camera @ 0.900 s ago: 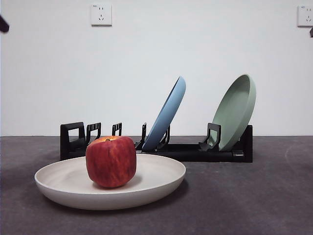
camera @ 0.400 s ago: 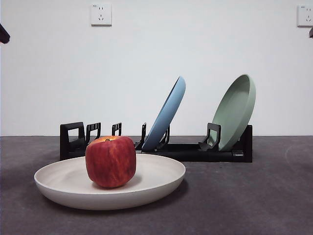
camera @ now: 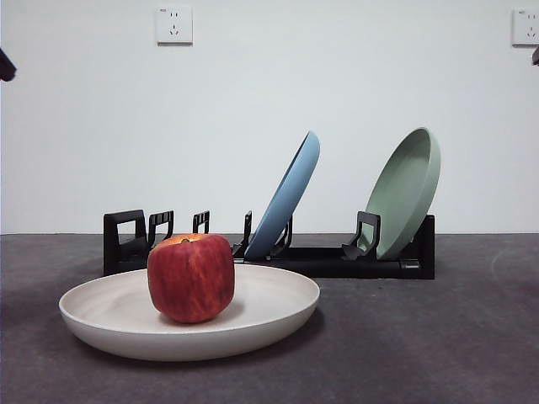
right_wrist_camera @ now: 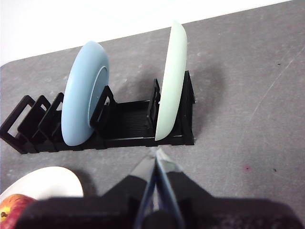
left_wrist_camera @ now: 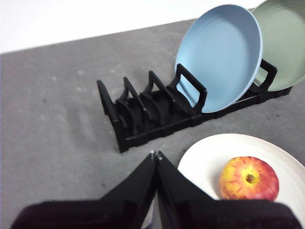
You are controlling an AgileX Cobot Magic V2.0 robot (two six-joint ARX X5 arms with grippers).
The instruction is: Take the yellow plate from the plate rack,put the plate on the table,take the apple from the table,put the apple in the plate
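Apple seated in the cream plate on the table, both arms drawn back.

We found the apple (camera: 191, 279) resting inside the yellow plate (camera: 269, 316), which lay flat on the table (camera: 438, 337) just in front of the plate rack (camera: 337, 259). We judged the apple firm, smooth and fairly heavy, best gripped across its broad sides; the plate looked stiff, its raised rim the natural hold. The left gripper (left_wrist_camera: 156, 155) and right gripper (right_wrist_camera: 156, 151) both had jaws pressed together, holding nothing. Only the wrist views showed them; all the views revealed how the blue plate (camera: 288, 198) and sage-green plate (camera: 406, 192) leaned in the rack.
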